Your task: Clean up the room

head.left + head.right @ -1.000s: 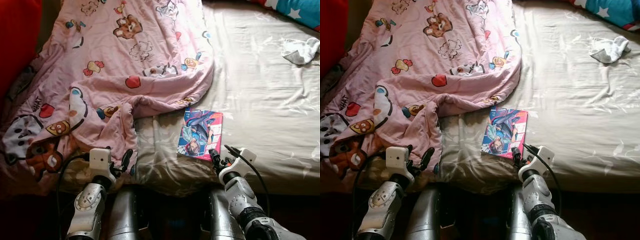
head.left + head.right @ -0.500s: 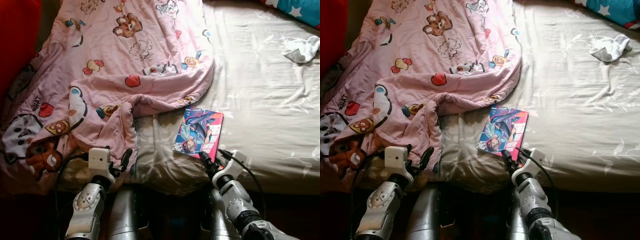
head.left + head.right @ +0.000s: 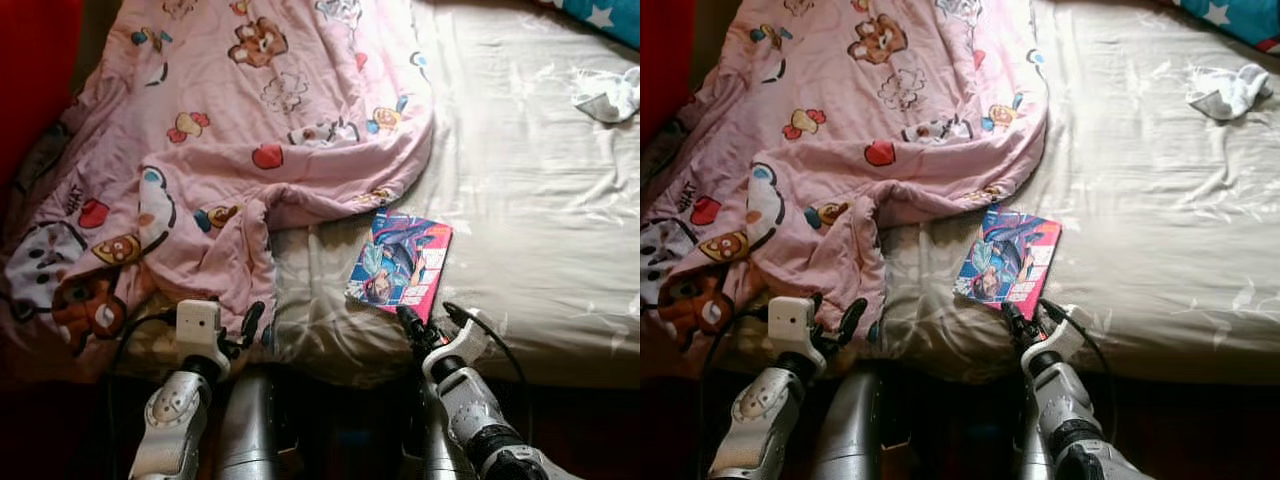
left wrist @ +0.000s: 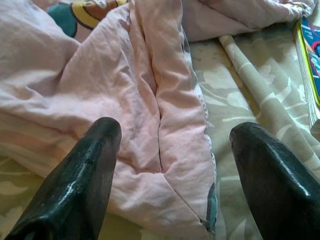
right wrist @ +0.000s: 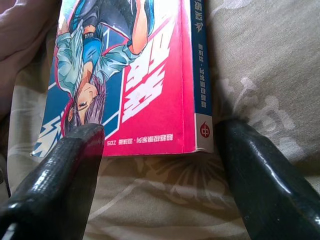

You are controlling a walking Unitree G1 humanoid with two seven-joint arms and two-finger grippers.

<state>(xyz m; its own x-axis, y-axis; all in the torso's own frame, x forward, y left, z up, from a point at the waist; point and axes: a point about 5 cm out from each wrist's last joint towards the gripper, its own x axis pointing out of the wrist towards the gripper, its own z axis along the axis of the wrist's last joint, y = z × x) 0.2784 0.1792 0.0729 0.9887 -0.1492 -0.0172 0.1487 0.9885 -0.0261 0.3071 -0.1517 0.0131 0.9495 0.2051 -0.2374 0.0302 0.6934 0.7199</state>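
**One comic book at the bed's near edge, right gripper spread before it**

Left eye view: one bed under a beige sheet, one pink cartoon-print quilt heaped over its left half, one comic book flat on the sheet close to the near edge, just off the quilt's lower hem. One white cloth crumpled near the far right corner, well apart from the book. A sliver of blue star-print fabric at that corner. Two grippers low at the near edge: left gripper beside the quilt's hanging fold, right gripper just below the book's near end, fingers spread.

Right eye view: same count, same layout; red surface along the left side of the bed.

Left wrist view: two black fingers wide apart, framing a puffy fold of the quilt with nothing between them touched; page edges of the book at one border, lying on the leaf-patterned sheet.

Right wrist view: close detail absent from the head views — the book's cover with a drawn figure, a blue spine with print, its near end lying between the two spread fingers; contact with either finger cannot be told.
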